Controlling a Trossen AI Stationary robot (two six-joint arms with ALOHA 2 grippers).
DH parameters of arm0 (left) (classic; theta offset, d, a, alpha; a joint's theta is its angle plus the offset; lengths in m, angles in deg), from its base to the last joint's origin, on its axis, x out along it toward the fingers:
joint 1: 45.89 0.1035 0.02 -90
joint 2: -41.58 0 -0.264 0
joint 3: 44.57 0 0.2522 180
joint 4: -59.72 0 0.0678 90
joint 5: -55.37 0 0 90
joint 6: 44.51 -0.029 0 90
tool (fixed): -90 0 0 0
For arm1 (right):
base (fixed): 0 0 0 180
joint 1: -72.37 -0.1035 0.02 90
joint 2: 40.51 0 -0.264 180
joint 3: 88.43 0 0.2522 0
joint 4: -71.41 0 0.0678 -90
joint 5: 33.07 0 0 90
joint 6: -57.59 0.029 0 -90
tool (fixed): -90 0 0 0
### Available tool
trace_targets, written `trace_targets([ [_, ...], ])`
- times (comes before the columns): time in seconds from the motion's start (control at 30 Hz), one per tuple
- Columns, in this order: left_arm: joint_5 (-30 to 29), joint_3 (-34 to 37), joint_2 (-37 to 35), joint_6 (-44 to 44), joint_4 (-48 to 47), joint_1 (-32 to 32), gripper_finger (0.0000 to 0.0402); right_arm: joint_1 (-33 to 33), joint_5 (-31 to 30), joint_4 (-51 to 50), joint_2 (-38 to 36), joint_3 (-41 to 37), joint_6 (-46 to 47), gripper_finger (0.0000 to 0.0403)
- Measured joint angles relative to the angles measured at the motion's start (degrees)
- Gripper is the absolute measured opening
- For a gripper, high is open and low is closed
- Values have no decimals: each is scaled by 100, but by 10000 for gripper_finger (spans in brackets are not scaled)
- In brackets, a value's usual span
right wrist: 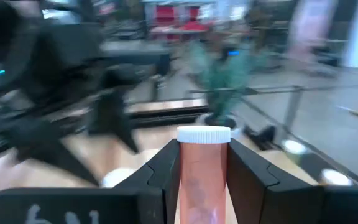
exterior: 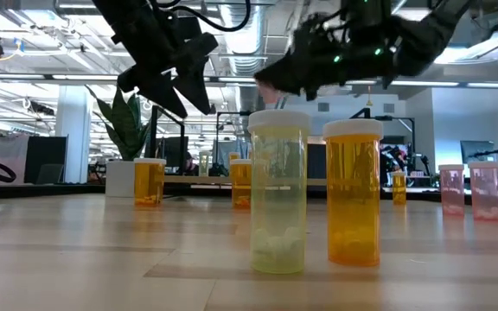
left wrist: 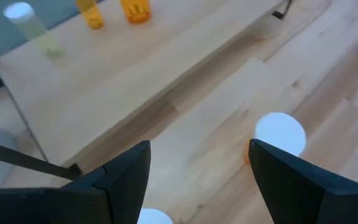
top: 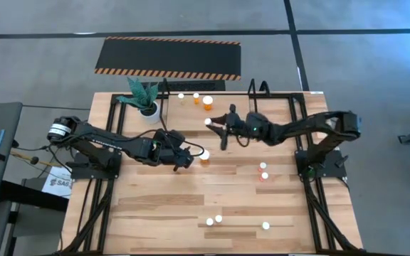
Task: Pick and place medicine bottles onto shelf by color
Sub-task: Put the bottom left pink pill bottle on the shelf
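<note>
Carry step: right gripper (right wrist: 199, 180) clamps my white-capped pink plastic bottle (right wrist: 202, 171); left gripper (left wrist: 197, 180) wide, empty; next, far wooden shelf (top: 276, 107).

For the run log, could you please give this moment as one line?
right pincer: shut on pink bottle | left pincer: open over orange bottle

Grey floor (top: 41, 64), hazard-striped mat (top: 168, 57)

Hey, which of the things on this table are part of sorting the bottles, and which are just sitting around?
Part of the job:
- pink white-capped medicine bottle, held in the right tool
- orange white-capped bottle by the open left tool
- light wooden shelf
- two pink bottles

Just lying about:
- green potted plant
- black hazard-striped mat
</note>
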Motion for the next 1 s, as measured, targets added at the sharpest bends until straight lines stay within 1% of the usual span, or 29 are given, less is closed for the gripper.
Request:
trace_targets([
  [0.07, -105, 0, 0, 61, -31, 0, 258, -83, -453, 316, 324, -17, 183, 129],
  [0.27, -287, 0, 0, 78, -69, 0, 258, -282, -1825, 1680, 1205, 9, 212, 128],
  [0.37, -311, 0, 0, 78, -126, 0, 258, -297, -2227, 2035, 1629, 4, 350, 128],
  [0.47, -316, 0, 0, 78, -187, 0, 258, -235, -2279, 2373, 2014, 7, 624, 128],
  [0.7, -315, 0, 0, 78, -274, 0, 258, -127, -2279, 3663, 2902, 92, 623, 128],
  [0.9, -140, 0, 0, -8, -315, 0, 258, -102, -2235, 3730, 3207, 359, 740, 135],
  [1.0, -101, 0, 0, -19, -457, 0, 258, -128, -2220, 3694, 3227, 439, 591, 139],
])
